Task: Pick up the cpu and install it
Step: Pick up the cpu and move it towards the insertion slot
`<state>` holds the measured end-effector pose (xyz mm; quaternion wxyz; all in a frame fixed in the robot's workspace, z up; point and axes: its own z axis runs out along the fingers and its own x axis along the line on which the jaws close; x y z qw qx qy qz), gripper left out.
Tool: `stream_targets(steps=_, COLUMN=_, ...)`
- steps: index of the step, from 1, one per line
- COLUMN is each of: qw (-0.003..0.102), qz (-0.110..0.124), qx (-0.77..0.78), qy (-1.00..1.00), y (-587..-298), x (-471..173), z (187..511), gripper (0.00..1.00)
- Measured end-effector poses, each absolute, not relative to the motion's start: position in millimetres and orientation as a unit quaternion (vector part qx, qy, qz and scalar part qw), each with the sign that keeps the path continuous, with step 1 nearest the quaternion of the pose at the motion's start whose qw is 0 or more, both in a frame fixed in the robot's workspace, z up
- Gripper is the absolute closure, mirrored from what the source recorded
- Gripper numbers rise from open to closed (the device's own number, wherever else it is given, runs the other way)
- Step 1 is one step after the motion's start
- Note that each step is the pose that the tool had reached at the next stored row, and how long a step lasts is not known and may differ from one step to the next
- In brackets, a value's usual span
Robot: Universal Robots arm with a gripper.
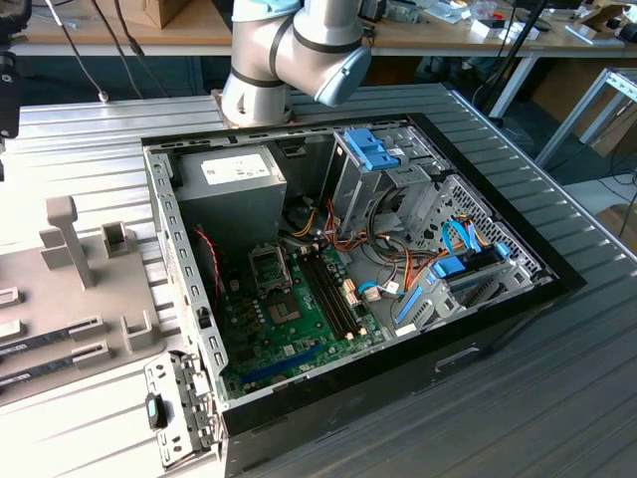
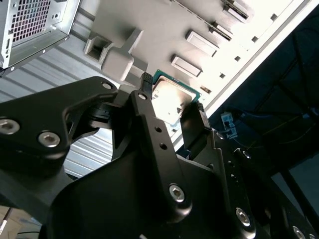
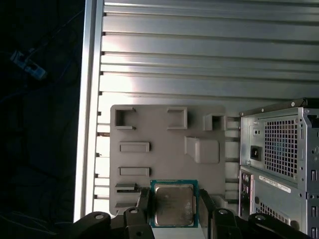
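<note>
Silvery cpu (image 3: 173, 205) gripped between black jaws, over grey tray (image 3: 164, 149)

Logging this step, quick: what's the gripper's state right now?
Gripper: closed on the cpu, which sits clamped between its two fingertips.

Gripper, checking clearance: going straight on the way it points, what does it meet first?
The gripper, jaws shut on the cpu, would probably meet the grey holder tray first; depth is unclear.
</note>
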<state>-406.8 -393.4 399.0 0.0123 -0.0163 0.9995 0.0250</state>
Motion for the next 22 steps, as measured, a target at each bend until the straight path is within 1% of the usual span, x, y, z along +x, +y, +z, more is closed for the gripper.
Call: stream_targets(steps=22, qw=0.012, qz=0.025, qx=-0.016, qy=0.999, y=-393.4, x=-389.6, z=398.9, gripper=0.53)
